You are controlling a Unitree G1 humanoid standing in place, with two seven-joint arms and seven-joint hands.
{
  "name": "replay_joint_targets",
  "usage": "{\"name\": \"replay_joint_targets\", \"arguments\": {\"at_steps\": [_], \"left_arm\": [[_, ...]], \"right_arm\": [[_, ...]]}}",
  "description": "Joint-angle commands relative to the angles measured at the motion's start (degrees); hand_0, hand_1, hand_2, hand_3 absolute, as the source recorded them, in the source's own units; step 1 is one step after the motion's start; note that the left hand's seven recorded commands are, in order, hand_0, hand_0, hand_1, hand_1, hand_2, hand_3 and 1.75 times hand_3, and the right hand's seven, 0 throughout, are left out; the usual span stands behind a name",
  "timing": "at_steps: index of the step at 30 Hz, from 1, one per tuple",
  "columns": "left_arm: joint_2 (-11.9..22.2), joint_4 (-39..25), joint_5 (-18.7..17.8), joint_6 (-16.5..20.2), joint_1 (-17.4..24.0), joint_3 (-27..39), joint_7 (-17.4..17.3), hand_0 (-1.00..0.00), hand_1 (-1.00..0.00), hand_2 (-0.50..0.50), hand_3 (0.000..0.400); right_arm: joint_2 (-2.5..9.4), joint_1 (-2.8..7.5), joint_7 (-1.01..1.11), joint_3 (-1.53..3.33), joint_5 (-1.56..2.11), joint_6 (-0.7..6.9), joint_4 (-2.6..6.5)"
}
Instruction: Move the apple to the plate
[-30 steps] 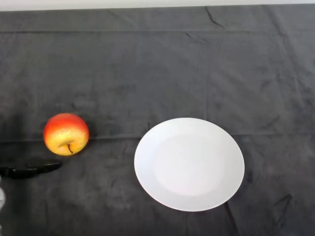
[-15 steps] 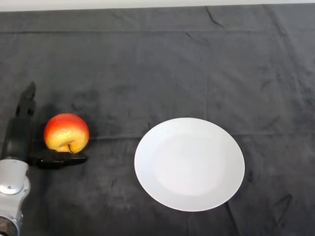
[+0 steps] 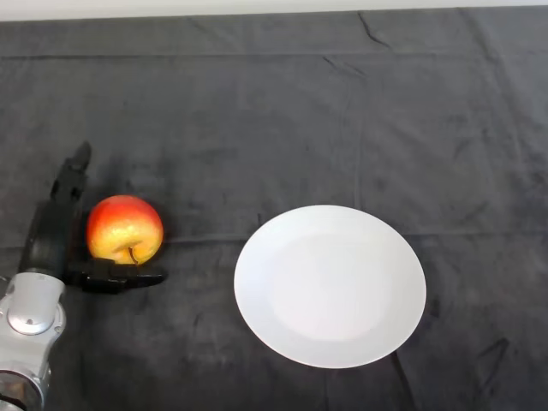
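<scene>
Dark cloth (image 3: pixel 282 120) holds apple (image 3: pixel 125 228), left hand (image 3: pixel 53 233) beside it, unmarked plate (image 3: pixel 330 285).

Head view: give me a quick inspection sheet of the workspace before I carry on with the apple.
Surface: table under a dark cloth, creased in places.
Job's things: apple, red and yellow, resting on the cloth at the left, stem toward the camera; white plate to its right, apart from it, nothing on it.
Clutter: nothing seen.
Hand: left hand against the apple's left side, fingers straight along its far-left flank, thumb stretched under its near edge; not curled round it.
Cables: nothing to report.
Surroundings: a pale strip beyond the cloth's far edge; nothing else seen.
</scene>
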Motion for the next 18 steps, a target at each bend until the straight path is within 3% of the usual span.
{"name": "replay_joint_targets", "arguments": {"at_steps": [1,4,5,6,7,8,10,18], "left_arm": [[-0.50,0.79,1.80,0.25,0.26,-3.01,-1.56,-0.58,0.00,-0.29,0.231],[-0.41,0.91,1.81,0.34,0.32,-3.28,-2.07,-0.91,-0.03,-0.44,0.362],[-0.39,0.95,1.82,0.38,0.34,-3.38,-2.20,-1.00,-0.22,-0.39,0.400],[-0.36,0.98,1.84,0.43,0.34,-3.45,-2.32,-1.00,-0.35,-0.33,0.400],[-0.31,1.02,1.85,0.52,0.31,-3.54,-2.45,-1.00,-0.40,-0.30,0.400],[-0.27,1.06,1.85,0.60,0.27,-3.61,-2.57,-1.00,-0.58,-0.21,0.400],[-0.22,1.13,1.89,0.72,0.25,-3.76,-2.72,-1.00,-0.64,-0.18,0.400],[-0.05,1.27,1.95,1.17,0.13,-4.21,-3.04,-1.00,-0.73,-0.13,0.400]], "right_arm": [[-1.20,-0.54,0.28,-0.86,0.94,-0.28,-0.25],[-1.20,-0.53,0.28,-0.86,0.94,-0.28,-0.25],[-1.20,-0.53,0.28,-0.86,0.94,-0.28,-0.25],[-1.20,-0.53,0.28,-0.86,0.94,-0.28,-0.25],[-1.20,-0.53,0.28,-0.86,0.94,-0.28,-0.25],[-1.20,-0.53,0.28,-0.86,0.94,-0.28,-0.25],[-1.20,-0.53,0.28,-0.86,0.94,-0.28,-0.26],[-1.20,-0.53,0.27,-0.86,0.95,-0.27,-0.26]]}}
